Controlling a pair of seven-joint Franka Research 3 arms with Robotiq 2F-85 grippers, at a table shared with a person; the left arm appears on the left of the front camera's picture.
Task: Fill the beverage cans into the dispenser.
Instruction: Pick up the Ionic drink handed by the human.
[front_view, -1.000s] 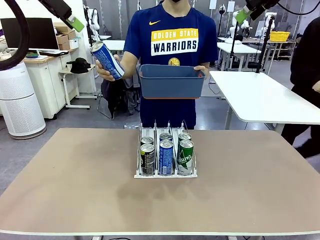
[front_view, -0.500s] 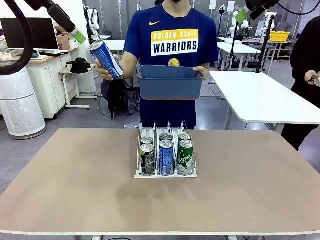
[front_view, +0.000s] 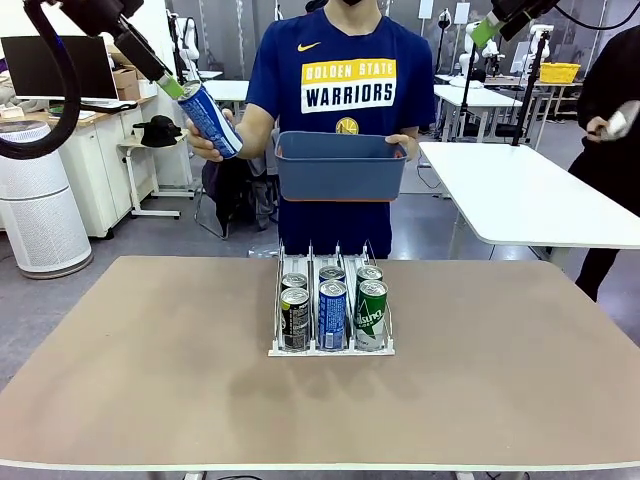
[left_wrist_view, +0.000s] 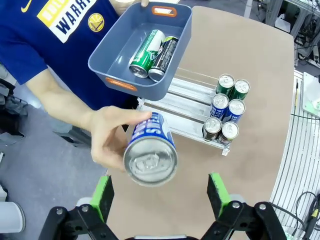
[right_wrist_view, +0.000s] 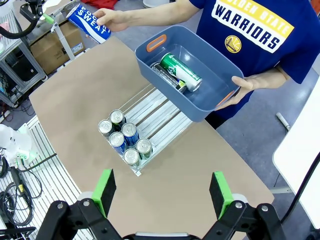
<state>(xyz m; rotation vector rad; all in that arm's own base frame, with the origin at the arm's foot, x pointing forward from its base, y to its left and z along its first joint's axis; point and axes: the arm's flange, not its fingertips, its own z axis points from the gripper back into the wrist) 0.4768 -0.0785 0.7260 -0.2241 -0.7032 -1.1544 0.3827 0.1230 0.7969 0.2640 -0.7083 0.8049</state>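
The person's hand (front_view: 200, 140) holds a blue-and-white can (front_view: 211, 120) out, tilted, its silver top (left_wrist_view: 150, 161) facing my left gripper (left_wrist_view: 160, 195). That gripper (front_view: 172, 84) is open, its green pads (left_wrist_view: 102, 196) on either side of the can's top and short of it. The dispenser (front_view: 312, 258) stands mid-table with several cans at its front end: black-and-yellow (front_view: 294, 318), blue (front_view: 332, 314), green (front_view: 371, 314). My right gripper (right_wrist_view: 162, 190) hangs open high above the table (front_view: 490, 28).
The person's other hand holds a blue bin (front_view: 342, 172) above the dispenser's far end. In it lie a green can (right_wrist_view: 180, 71) and a black can (left_wrist_view: 164, 52). The dispenser's rear lanes (right_wrist_view: 160, 117) are bare. A white table (front_view: 530, 200) stands at the back right.
My left gripper has come down and to the right, up to the top of the can that the person holds out. The can, bin and right gripper stay where they were.
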